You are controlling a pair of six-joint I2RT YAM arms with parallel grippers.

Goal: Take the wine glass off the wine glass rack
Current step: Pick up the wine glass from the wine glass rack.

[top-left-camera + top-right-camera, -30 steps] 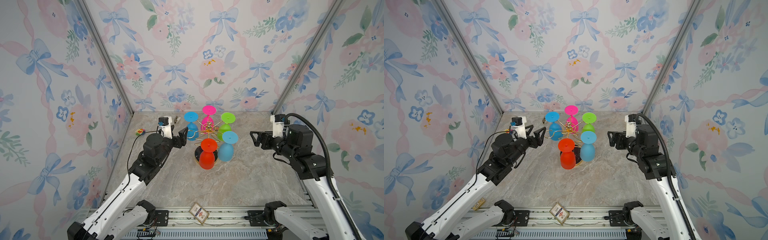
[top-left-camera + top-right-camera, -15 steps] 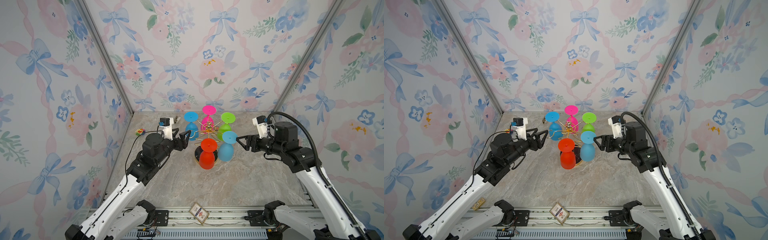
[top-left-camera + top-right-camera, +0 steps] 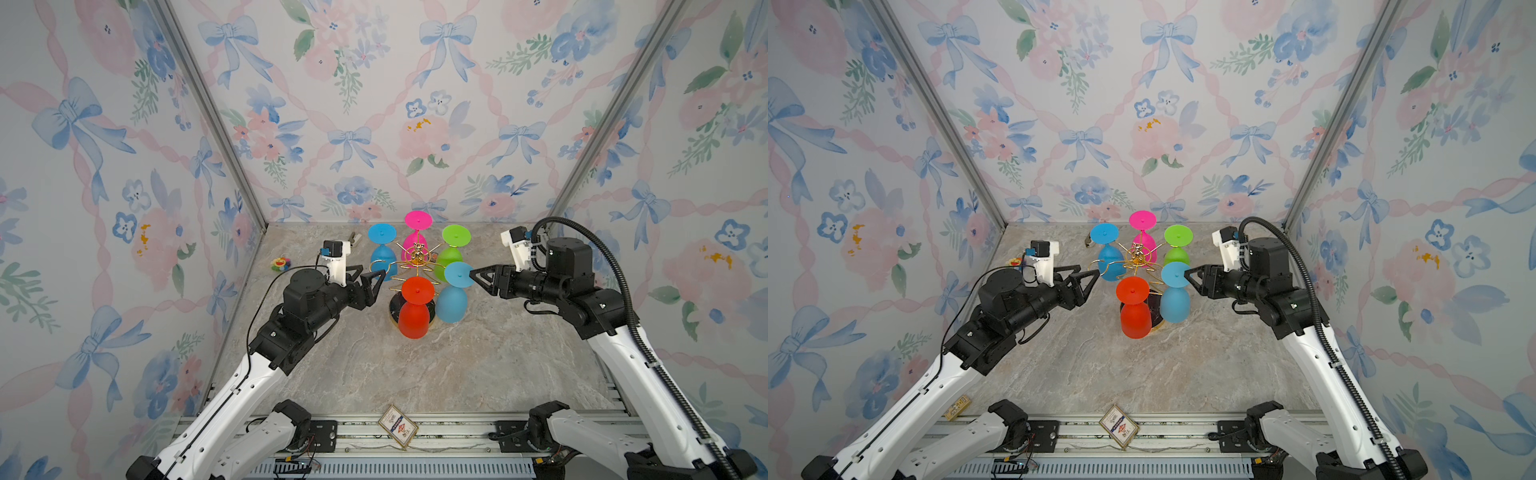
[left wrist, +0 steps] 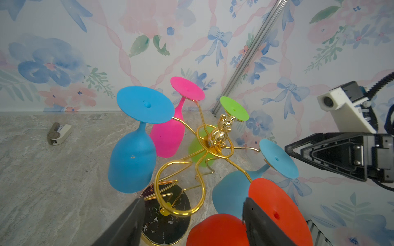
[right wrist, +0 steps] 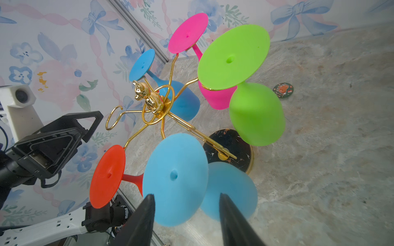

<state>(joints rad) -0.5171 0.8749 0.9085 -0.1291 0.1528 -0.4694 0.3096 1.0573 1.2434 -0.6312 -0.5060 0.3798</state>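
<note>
I am aiming my open, empty right claw (image 5: 186, 194) at the blue glass (image 5: 174, 176) just ahead, planning to pinch its stem and slide it off the rack (image 5: 147, 98).

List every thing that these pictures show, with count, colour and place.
blue glass: 1, blue, rack, back left
pink glass: 1, pink, rack, back
green glass: 1, green, rack, back right
pale blue glass: 1, pale blue, rack, front right
red glass: 1, red, rack, front
rack: 1, gold, black base, table middle
toy: 1, yellow, table, left
grey item: 1, grey-white, table, back left
sticker: 1, dark green, table, near green glass
card: 1, white-red, front rail
table: 1, grey marble
left tool: 1, black, open, beside rack
right tool: 1, black, open, at pale blue glass foot
</note>
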